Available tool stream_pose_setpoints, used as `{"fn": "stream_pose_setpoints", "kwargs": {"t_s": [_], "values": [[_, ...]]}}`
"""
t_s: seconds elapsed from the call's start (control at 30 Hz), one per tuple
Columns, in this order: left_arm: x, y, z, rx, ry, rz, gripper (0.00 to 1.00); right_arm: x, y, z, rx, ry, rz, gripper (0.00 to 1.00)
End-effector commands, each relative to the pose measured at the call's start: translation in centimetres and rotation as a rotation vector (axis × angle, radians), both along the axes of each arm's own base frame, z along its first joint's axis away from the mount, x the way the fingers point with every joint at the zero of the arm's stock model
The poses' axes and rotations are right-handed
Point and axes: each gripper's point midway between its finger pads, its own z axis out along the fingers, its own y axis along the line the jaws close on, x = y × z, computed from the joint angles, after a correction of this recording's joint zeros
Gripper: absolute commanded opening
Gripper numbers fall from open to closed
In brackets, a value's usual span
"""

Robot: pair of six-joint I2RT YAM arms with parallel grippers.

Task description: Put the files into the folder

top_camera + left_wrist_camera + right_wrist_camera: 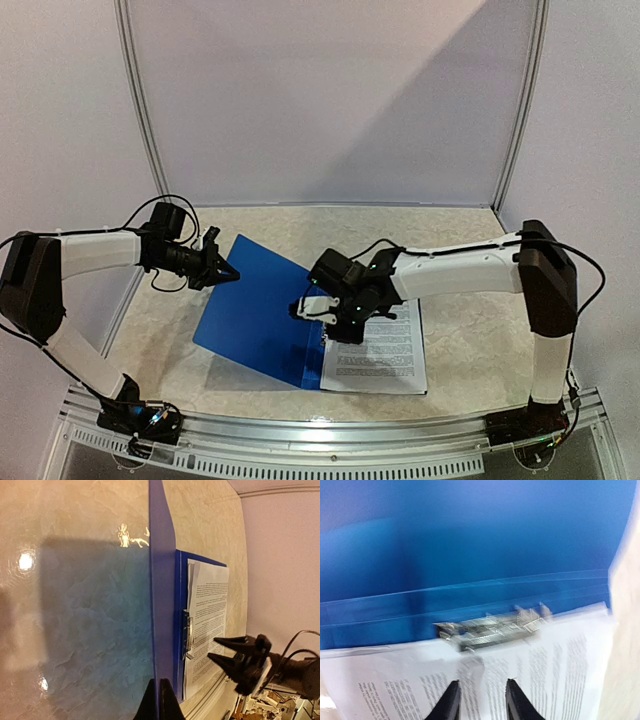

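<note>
Pinching the raised cover of the folder [255,310] with the left gripper [225,270], fingers shut tight on the blue edge, well left of the metal clip [490,627]. Lying flat just right of the clip, on the folder's back leaf: the files [385,355], their edge touching the clip; clamped or not, cannot tell. Hovering low over the files, just beside the clip, with the right gripper [305,308], fingers narrowly parted, holding nothing.
</note>
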Motion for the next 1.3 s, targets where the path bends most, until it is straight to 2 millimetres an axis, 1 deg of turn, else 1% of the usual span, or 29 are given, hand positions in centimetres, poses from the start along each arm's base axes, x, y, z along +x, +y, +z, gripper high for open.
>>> {"fn": "stream_pose_setpoints", "kwargs": {"t_s": [0.0,0.03,0.07,0.1,0.13,0.2,0.27,0.33,0.37,0.43,0.53,0.63,0.7,0.8,0.93,1.0,1.03,1.13,1.27], "values": [[-0.2,0.0,0.2,0.018,-0.033,-0.011,0.02,5.1,-5.7,4.6,0.137,0.002,-0.425,0.35],[-0.3,0.1,0.3,0.018,-0.034,-0.01,0.03,6.1,-7.9,4.6,0.152,0.042,-0.57,0.35],[-0.4,0.1,0.4,0.019,-0.041,-0.008,0.03,7.3,-10.8,4.1,0.151,0.081,-0.71,0.34],[-0.4,0.2,0.5,0.021,-0.047,-0.006,0.03,7.3,-13.1,3.2,0.158,0.127,-0.863,0.33],[-0.4,0.2,0.6,0.024,-0.053,-0.006,0.04,7.2,-15.3,2.1,0.152,0.165,-0.98,0.33],[-0.3,0.3,0.8,0.03,-0.068,-0.005,0.04,6.6,-18.3,0.6,0.167,0.229,-1.153,0.33],[-0.4,0.2,0.8,0.028,-0.072,-0.007,0.05,6.0,-20.1,-0.1,0.192,0.264,-1.254,0.33],[-0.6,0.1,1.0,0.022,-0.077,-0.01,0.05,5.5,-21.4,-0.8,0.191,0.268,-1.309,0.33],[-0.6,-0.1,1.2,0.019,-0.083,-0.014,0.05,5.2,-22.0,-1.3,0.188,0.278,-1.329,0.33],[-0.6,-0.4,1.5,0.013,-0.095,-0.025,0.06,4.9,-22.4,-2.2,0.204,0.318,-1.359,0.32],[-0.7,-1.0,2.3,-0.004,-0.114,-0.046,0.08,4.6,-22.1,-3.3,0.224,0.361,-1.367,0.31],[-0.8,-1.7,3.3,-0.033,-0.135,-0.069,0.12,4.1,-20.9,-4.5,0.242,0.437,-1.354,0.29],[-0.9,-2.3,4.3,-0.056,-0.153,-0.09,0.18,4.0,-20.2,-5.1,0.263,0.48,-1.347,0.29],[-1.0,-3.4,6.5,-0.107,-0.196,-0.132,0.27,3.7,-19.2,-5.8,0.285,0.529,-1.338,0.27],[-1.3,-4.7,9.6,-0.174,-0.254,-0.194,0.39,3.7,-16.7,-5.6,0.376,0.595,-1.303,0.27],[-1.7,-5.7,11.0,-0.204,-0.281,-0.236,0.44,3.8,-15.6,-5.5,0.376,0.593,-1.285,0.27],[-2.0,-6.3,11.6,-0.22,-0.293,-0.261,0.47,3.8,-14.5,-5.5,0.364,0.592,-1.26,0.27],[-3.3,-8.4,13.6,-0.265,-0.332,-0.361,0.53,3.7,-11.8,-5.9,0.364,0.619,-1.21,0.27],[-5.3,-11.4,15.7,-0.299,-0.382,-0.501,0.64,4.2,-8.5,-5.1,0.423,0.643,-1.172,0.27]]}}
